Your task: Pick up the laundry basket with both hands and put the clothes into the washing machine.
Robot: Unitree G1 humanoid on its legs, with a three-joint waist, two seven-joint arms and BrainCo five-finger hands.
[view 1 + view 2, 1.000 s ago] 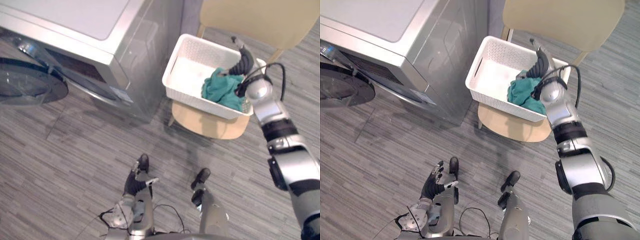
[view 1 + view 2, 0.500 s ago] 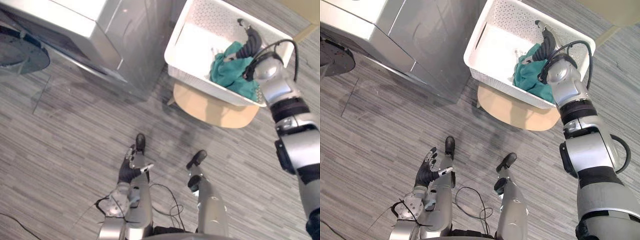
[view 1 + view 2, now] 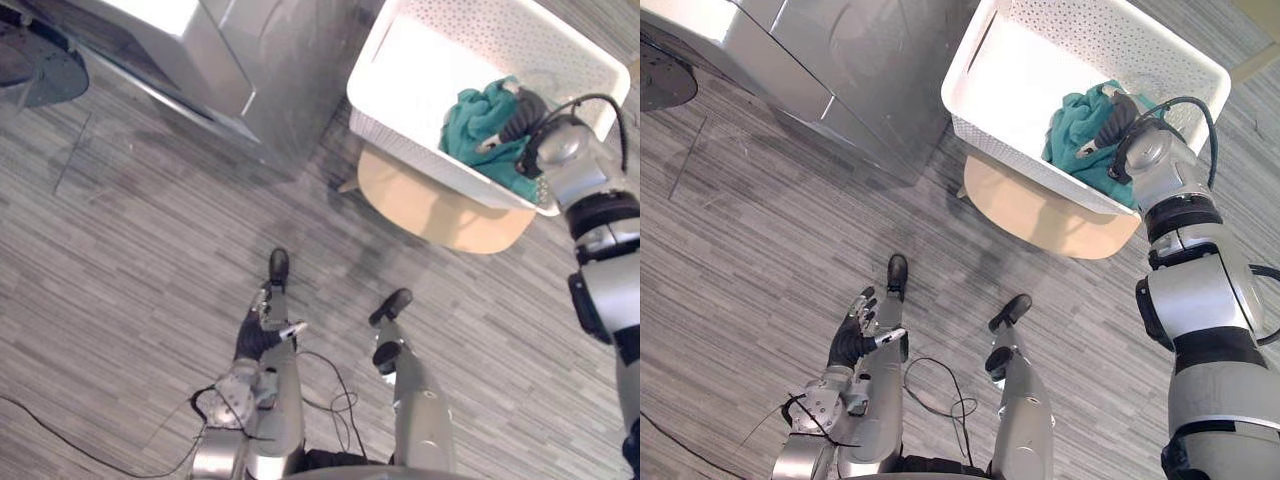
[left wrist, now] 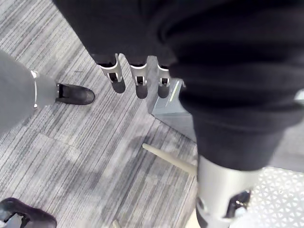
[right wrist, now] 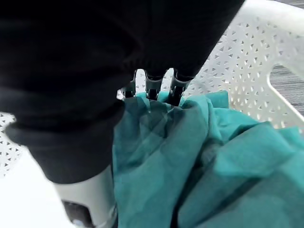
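Grey plank floor (image 3: pixel 120 260). Silver washing machine (image 3: pixel 250 60) upper left, dark round door (image 3: pixel 35 65) at far left. White perforated laundry basket (image 3: pixel 985 60) sits on pale wood chair seat (image 3: pixel 1020 210) beside machine. Crumpled teal cloth (image 3: pixel 1072 125) in basket's right end. R hand (image 3: pixel 1120 115) on cloth, fingers buried, can't tell grip. L hand (image 3: pixel 852 340) low, fingers spread, empty.

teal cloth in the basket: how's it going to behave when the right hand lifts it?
Likely floppy: the teal cloth lies bunched in soft folds, so it should drape and hang from the right hand. Probably light, since it looks thin. It may drag on the white basket, as it sits against the perforated wall.
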